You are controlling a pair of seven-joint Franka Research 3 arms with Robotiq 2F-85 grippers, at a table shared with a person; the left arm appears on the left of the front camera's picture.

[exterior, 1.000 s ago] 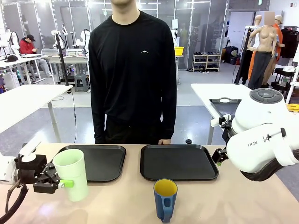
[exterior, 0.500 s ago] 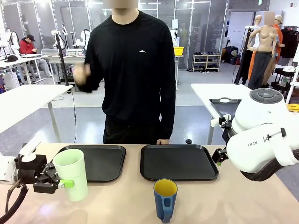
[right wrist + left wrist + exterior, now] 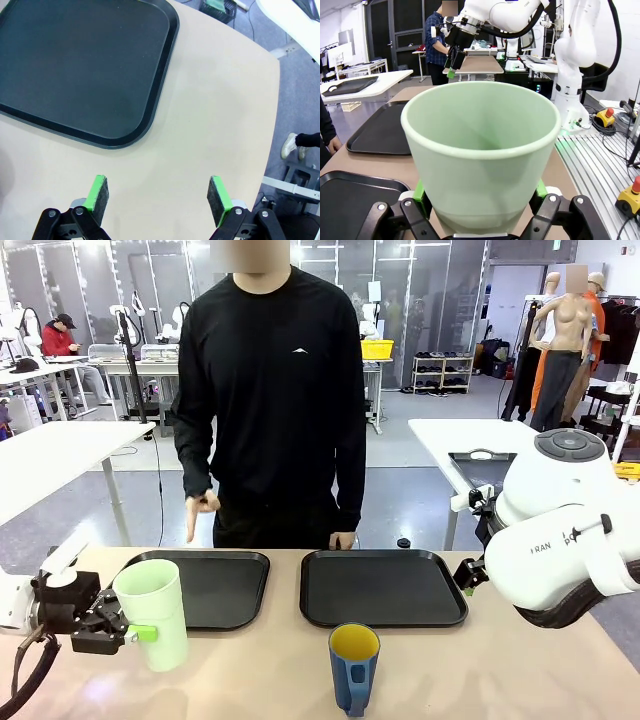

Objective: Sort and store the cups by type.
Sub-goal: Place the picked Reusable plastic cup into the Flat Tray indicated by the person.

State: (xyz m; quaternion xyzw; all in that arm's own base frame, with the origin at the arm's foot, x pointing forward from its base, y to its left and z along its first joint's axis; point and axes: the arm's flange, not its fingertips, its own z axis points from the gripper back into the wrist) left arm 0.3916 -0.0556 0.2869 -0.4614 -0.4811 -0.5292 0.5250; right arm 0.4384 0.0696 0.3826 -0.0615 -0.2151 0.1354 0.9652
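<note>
At the near left of the table, front view, tumbler: you see the tall pale mint-green plastic tumbler [image 3: 158, 605] without a handle, just in front of the left tray and leaning a little.
Left gripper: the left gripper [image 3: 140, 631] comes in from the left and is clamped on the lower wall of the tumbler.
Mug: the shorter dark blue mug [image 3: 353, 668] with a yellow inside stands upright on the light wooden table [image 3: 520, 670]. It is near the front edge, in front of the right tray and well apart from the tumbler.
Trays: two flat black rectangular trays, the left tray [image 3: 225, 585] and the right tray [image 3: 385, 585], lie side by side.
Person: one hand [image 3: 203, 508] hangs over the far edge of the left tray with a finger pointing down.
Left wrist view, tumbler: the tumbler [image 3: 480, 145] shows you its open mouth, and the left gripper [image 3: 480, 195] has its green pads [image 3: 419, 190] pressed on both sides of the lower wall.
Right wrist view, right gripper: the right gripper [image 3: 159, 195] has its jaws spread wide and holds nothing. It is above the bare table [image 3: 215, 100], beside a corner of a black tray [image 3: 85, 65].
</note>
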